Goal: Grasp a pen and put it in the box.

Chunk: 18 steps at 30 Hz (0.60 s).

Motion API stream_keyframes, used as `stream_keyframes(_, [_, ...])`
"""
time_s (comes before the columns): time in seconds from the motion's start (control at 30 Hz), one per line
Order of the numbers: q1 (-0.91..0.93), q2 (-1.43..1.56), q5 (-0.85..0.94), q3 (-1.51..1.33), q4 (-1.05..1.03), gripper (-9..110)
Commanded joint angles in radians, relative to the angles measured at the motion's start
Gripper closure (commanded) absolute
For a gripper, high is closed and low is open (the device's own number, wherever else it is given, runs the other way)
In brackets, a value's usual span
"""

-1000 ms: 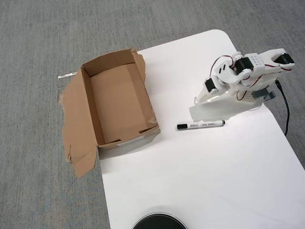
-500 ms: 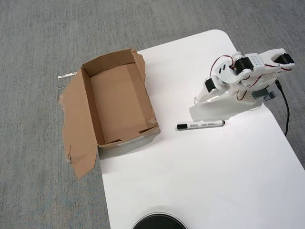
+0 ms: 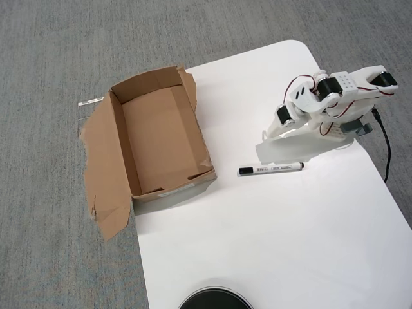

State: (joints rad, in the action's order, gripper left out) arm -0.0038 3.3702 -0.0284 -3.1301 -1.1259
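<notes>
The pen, white with a black cap at its left end, lies flat on the white table, right of the box. The brown cardboard box stands open and empty at the table's left edge, its long flap splayed out over the carpet. My white arm is folded at the upper right. Its gripper points toward the lower left, just above the pen and apart from it. White on white, its jaws do not read clearly. It holds nothing.
A black round object shows at the bottom edge. A black cable runs down the table's right side. Grey carpet surrounds the table. A small pale strip lies on the carpet by the box.
</notes>
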Motion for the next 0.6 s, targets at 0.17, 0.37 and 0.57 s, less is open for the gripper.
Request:
stream_keyframes(0.17, [-0.004, 0.055, -0.002, 0.004, 0.011, 101])
stream_keyframes(0.37, [-0.005, 0.055, -0.001, 0.004, 0.011, 101])
stream_keyframes(0.57, [0.005, 0.055, -0.007, 0.005, 0.009, 101])
